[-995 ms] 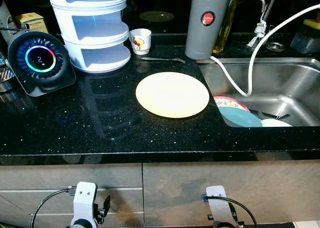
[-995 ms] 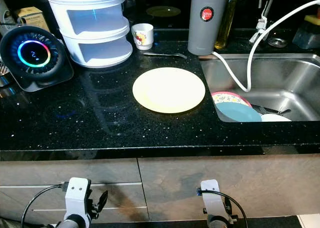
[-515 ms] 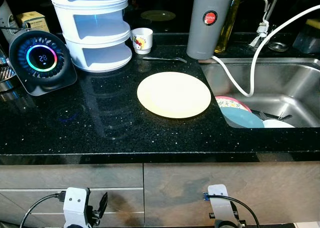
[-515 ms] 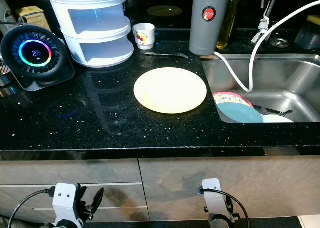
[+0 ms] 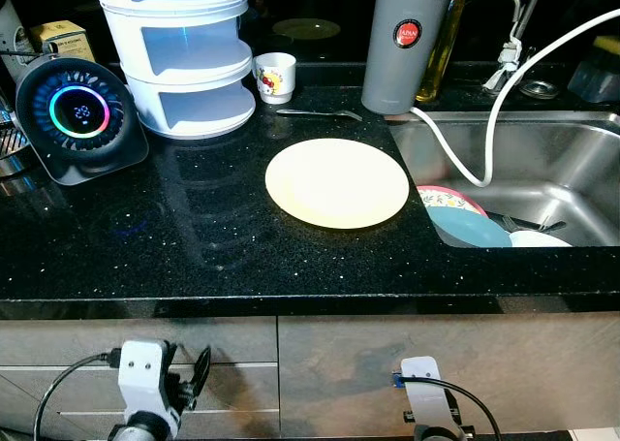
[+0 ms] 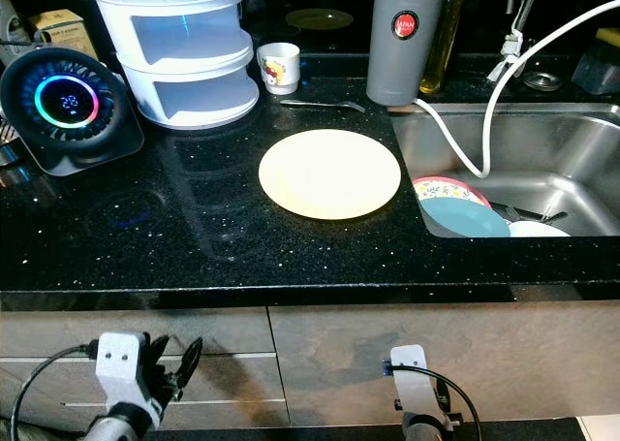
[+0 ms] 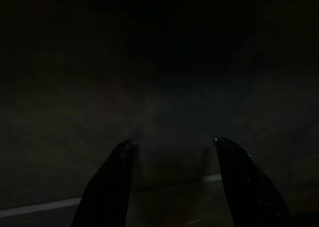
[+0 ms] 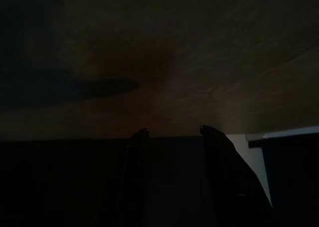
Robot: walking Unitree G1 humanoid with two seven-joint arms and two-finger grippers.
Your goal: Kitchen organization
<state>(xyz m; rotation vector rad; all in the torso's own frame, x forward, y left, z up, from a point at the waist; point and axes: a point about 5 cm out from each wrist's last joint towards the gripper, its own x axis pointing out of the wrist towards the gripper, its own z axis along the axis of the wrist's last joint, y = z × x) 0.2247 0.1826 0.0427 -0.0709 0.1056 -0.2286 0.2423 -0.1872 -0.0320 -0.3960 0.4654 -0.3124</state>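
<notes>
Lying flat on the black bench (image 5: 194, 237), the plate (image 5: 336, 182) sat well above and ahead of both tools, just beside the sink (image 5: 542, 170). It looked stiff, smooth and probably ceramic, so likely slippery and breakable; its thin rim hugged the surface, so the near edge seemed the only place to pinch, perhaps after sliding it toward the bench lip. It was round, pale yellow and bare. The left tool (image 7: 172, 147) hung low by the drawers, fingers apart; the right tool (image 8: 172, 132) likewise, fingers apart.
</notes>
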